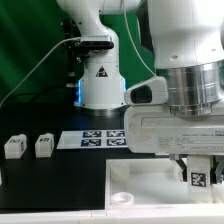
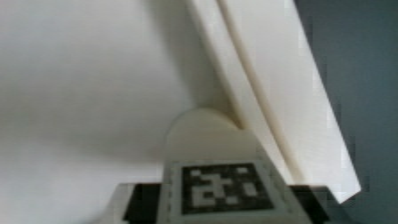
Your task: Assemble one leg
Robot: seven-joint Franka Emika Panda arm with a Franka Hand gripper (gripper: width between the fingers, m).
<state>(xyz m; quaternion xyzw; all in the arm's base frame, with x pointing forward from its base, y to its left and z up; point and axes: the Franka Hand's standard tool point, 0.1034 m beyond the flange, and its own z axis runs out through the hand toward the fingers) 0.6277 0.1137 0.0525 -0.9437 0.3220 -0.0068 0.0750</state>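
The two-finger gripper [image 1: 199,178] is clamping the small white tagged block leg [image 1: 199,180] above the large flat white tray piece [image 1: 140,185]. Judged advice: keep the leg upright, centring it over a corner socket [image 1: 122,197] before lowering.

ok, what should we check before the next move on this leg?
1. Grip: ok. The tool is shut on the leg, tag facing outward.
2. Leg attitude: ok. It looks upright in the exterior view.
3. Position over the white tray piece: ok. The leg is at its near edge.
4. Alignment with a socket: cannot tell. The one visible round socket is off to the exterior view's left of the leg.
5. Contact with the tray piece: cannot tell. The leg's lower end is hidden.
6. Path clear: ok. The other legs and the marker board are well away.
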